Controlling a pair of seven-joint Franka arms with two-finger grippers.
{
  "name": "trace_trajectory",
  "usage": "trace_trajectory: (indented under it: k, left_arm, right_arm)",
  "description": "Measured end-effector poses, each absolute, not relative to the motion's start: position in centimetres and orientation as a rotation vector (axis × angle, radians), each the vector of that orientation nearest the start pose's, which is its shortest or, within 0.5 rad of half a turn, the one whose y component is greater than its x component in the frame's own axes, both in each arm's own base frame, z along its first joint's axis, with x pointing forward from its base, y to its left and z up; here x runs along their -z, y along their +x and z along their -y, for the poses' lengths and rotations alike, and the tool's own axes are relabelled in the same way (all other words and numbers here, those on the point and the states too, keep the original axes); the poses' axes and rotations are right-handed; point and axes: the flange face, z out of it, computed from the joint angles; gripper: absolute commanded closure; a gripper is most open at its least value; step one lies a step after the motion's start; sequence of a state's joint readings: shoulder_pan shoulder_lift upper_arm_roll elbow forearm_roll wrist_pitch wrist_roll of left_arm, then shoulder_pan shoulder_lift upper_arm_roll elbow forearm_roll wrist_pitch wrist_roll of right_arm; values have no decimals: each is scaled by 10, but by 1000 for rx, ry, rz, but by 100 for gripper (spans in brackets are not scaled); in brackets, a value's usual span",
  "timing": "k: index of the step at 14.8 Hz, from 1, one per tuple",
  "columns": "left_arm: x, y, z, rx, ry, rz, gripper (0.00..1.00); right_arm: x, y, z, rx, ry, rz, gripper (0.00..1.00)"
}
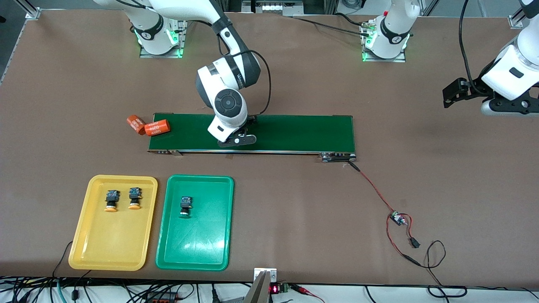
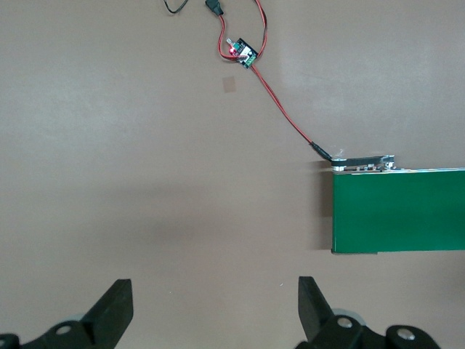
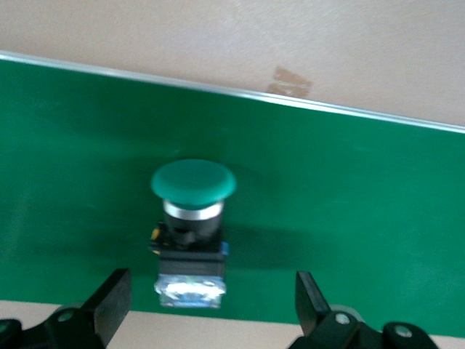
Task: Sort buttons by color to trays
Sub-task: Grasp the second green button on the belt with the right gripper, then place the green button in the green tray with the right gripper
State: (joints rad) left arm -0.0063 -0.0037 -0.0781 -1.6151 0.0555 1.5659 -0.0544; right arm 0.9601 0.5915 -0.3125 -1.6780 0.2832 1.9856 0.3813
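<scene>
The yellow tray [image 1: 84, 235] holds two yellow-orange buttons [image 1: 111, 201] [image 1: 134, 198]. The green tray [image 1: 210, 244] beside it holds one green button [image 1: 185, 206]. A second green button [image 3: 192, 218] lies on the dark-green conveyor belt [image 1: 294, 132]; the right arm hides it in the front view. My right gripper [image 1: 238, 141] [image 3: 211, 285] is open just above the belt, its fingers on either side of that button's body without touching it. My left gripper [image 1: 452, 92] [image 2: 214, 291] is open and empty, waiting over bare table past the belt's end, toward the left arm's end.
Two orange cylinders [image 1: 137, 124] [image 1: 157, 127] with white print lie at the belt's end toward the right arm's end. A small controller board [image 1: 398, 219] [image 2: 243, 54] with red and black wires lies nearer the front camera, wired to the belt's motor end [image 1: 337, 158].
</scene>
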Motion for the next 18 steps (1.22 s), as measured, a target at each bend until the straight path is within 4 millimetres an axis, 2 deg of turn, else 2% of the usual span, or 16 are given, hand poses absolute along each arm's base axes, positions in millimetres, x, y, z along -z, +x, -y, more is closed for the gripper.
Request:
trace_trajectory:
  k: [2,3,4,6,7,10,12,14,18]
  left_arm:
    - [-605,550,41,-64,-3082,-48,0]
    - [-605,550,41,-64,-3082,-48,0]
    - [-605,550,41,-64,-3082,-48,0]
    - [-605,550,41,-64,-3082,-48,0]
    - [-605,550,41,-64,-3082,-48,0]
    - [-605,550,41,-64,-3082,-48,0]
    - [-605,550,41,-64,-3082,-48,0]
    - [-605,550,41,-64,-3082,-48,0]
    - [-605,550,41,-64,-3082,-48,0]
  right_arm:
    - [-243,491,-424,-399,-3175,243,34]
    - [-239,491,-424,-402,-3180,229,44]
    - [-236,491,-424,-405,-3186,207,67]
    - [-235,490,-425,-406,-3194,152,89]
    - [-235,490,-425,-404,-3199,102,94]
    - [-243,493,-426,-382,-3197,28,96]
    - [-256,504,-425,-338,-3181,5,96]
    - [-273,526,-414,-284,-3158,-41,96]
    - [-306,580,-379,-148,-3111,-112,96]
